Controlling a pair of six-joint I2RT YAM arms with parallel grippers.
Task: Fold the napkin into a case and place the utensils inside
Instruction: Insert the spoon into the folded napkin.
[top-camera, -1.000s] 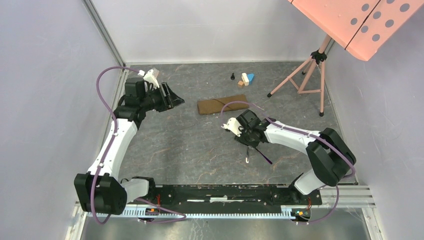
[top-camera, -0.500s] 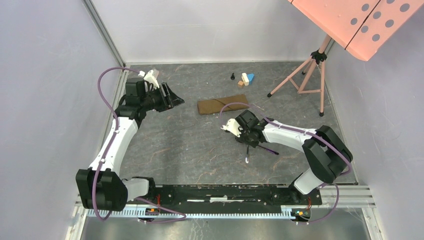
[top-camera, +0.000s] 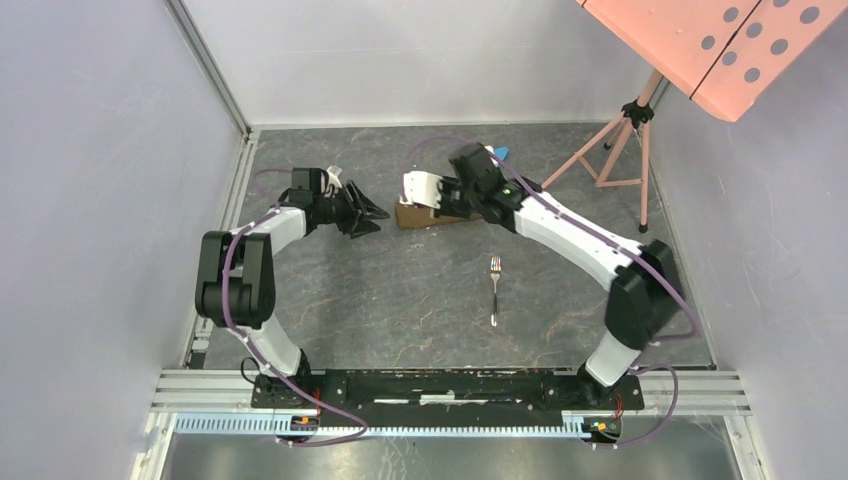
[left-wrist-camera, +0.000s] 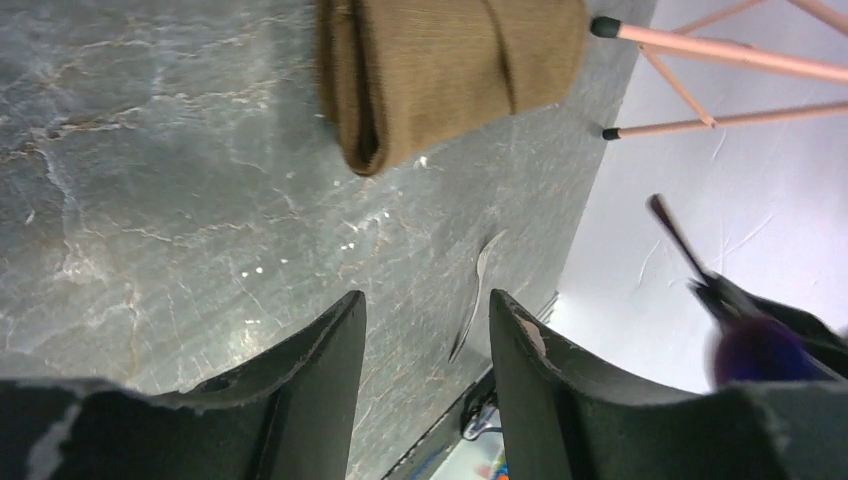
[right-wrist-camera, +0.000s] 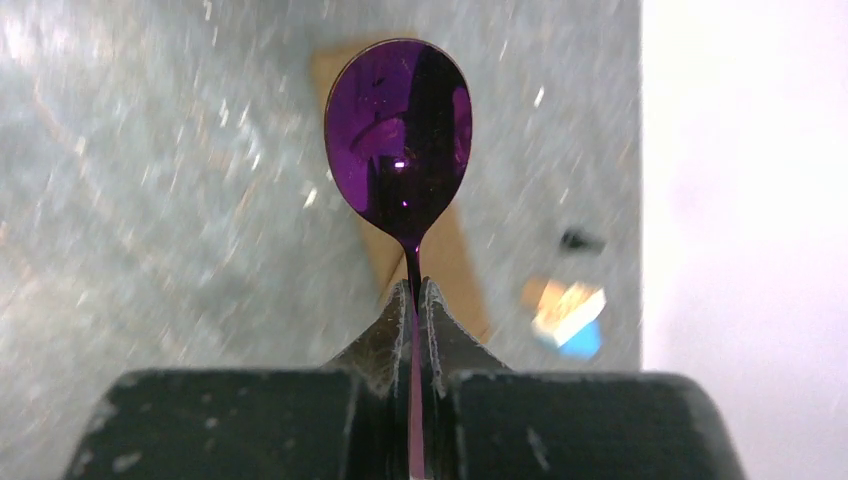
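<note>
The right gripper (right-wrist-camera: 412, 295) has its two fingers pressed together on the thin dark handle of the spoon (right-wrist-camera: 400, 140). In the right wrist view the purple bowl stands straight above the fingertips, in the upper middle of the frame, and it does not touch anything. In the left wrist view the same spoon shows blurred at the right edge.

The case (top-camera: 412, 216) lies flat on the grey table (top-camera: 400, 290) in the upper middle of the top view, and the right arm hides a part of it. In the left wrist view the case is at the top of the frame, and its nearer end shows a dark slit between the cloth layers.

The left gripper (top-camera: 372, 212) is just to the left of the case, apart from it. Its fingers (left-wrist-camera: 320, 370) are spread and hold nothing.

The fork (top-camera: 494, 290) lies alone on the table in the centre of the top view, below the case and well apart from both grippers.

Small coloured blocks (right-wrist-camera: 565, 315) lie near the far side of the case, and a pink stand (top-camera: 610, 150) is in the upper right.
</note>
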